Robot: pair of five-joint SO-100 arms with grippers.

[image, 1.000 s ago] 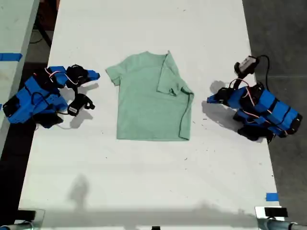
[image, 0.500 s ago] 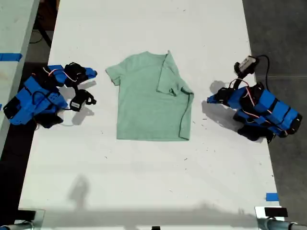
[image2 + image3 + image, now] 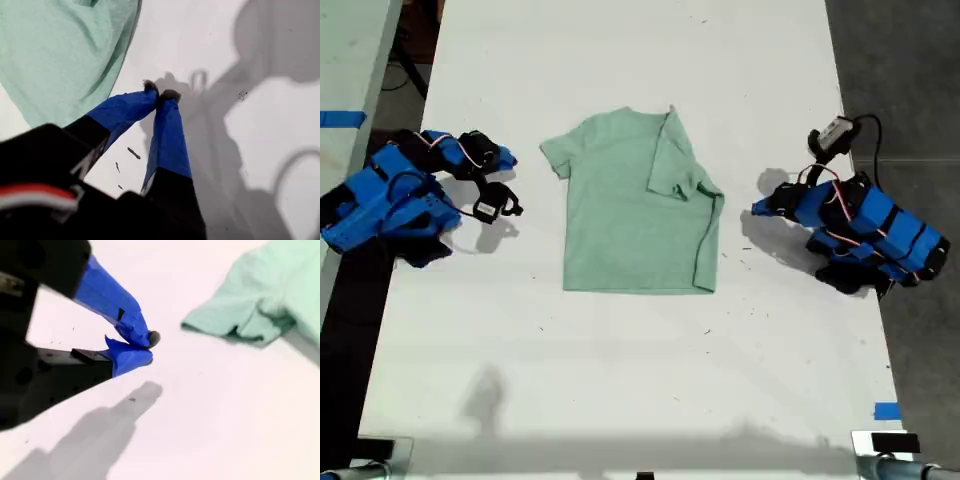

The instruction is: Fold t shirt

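The pale mint-green t shirt (image 3: pixel 635 215) lies flat mid-table, and the side toward the exterior view's right is folded inward, sleeve on top. My first gripper (image 3: pixel 762 207) rests shut on the table off that folded side. In the first wrist view its blue fingers meet at the tips (image 3: pixel 160 93), holding nothing, with the t shirt (image 3: pixel 60 50) a short gap away. My second gripper (image 3: pixel 512 158) sits shut off the spread sleeve at the exterior view's left. The second wrist view shows its tips (image 3: pixel 149 347) together and empty, apart from that sleeve (image 3: pixel 235 320).
The white table (image 3: pixel 620 380) extends well past the shirt on every side. Blue tape (image 3: pixel 887 410) marks its near corner at the exterior view's right. A second table (image 3: pixel 350 60) stands past a dark gap at the exterior view's left. Dark floor lies at the right.
The second arm has drawn back a little toward the exterior view's left, away from the shirt. The first arm and the shirt have not moved.
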